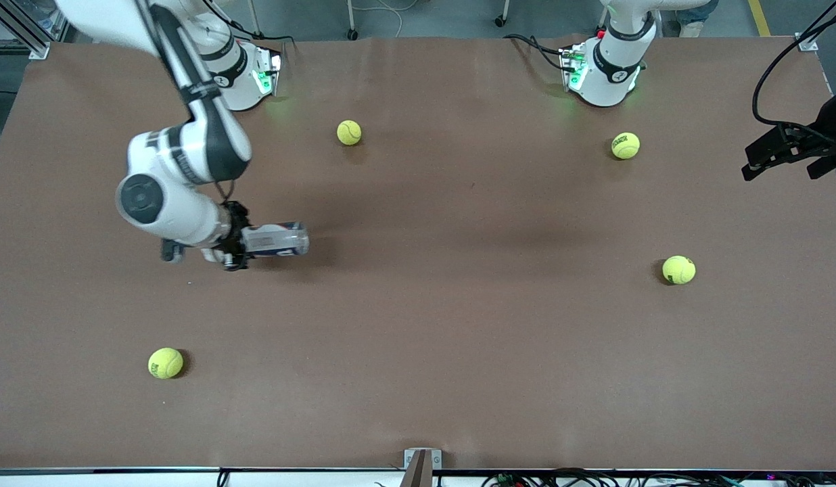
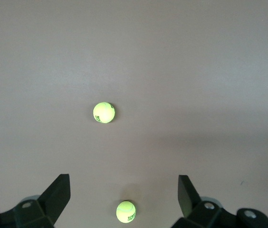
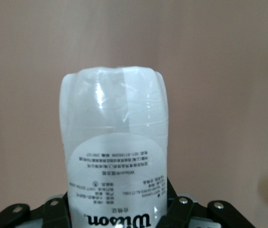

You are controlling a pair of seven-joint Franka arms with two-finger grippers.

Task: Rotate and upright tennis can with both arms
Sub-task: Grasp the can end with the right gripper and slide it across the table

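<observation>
Tennis can [image 1: 277, 239], front view: one clear tube is held on its side above the brown table [image 1: 458, 325] toward the right arm's end, with the right gripper [image 1: 237, 238] clamped around one end, a hold that judging by the task prepares the turn toward upright. The left gripper [image 1: 786, 152] hangs spread wide over the table edge at the left arm's end, where that arm waits, presumably for its share of the two-arm move. Four tennis balls lie scattered: one [image 1: 349, 132] near the right arm's base, one [image 1: 625, 145] near the left arm's base, one [image 1: 678, 269] and one [image 1: 165, 362] nearer the camera. Left wrist view: the left gripper's fingers [image 2: 58, 194] stand well apart, holding nothing, with two balls below. Right wrist view: the can, label legible, runs out from between the pinching fingers; count, one can.
</observation>
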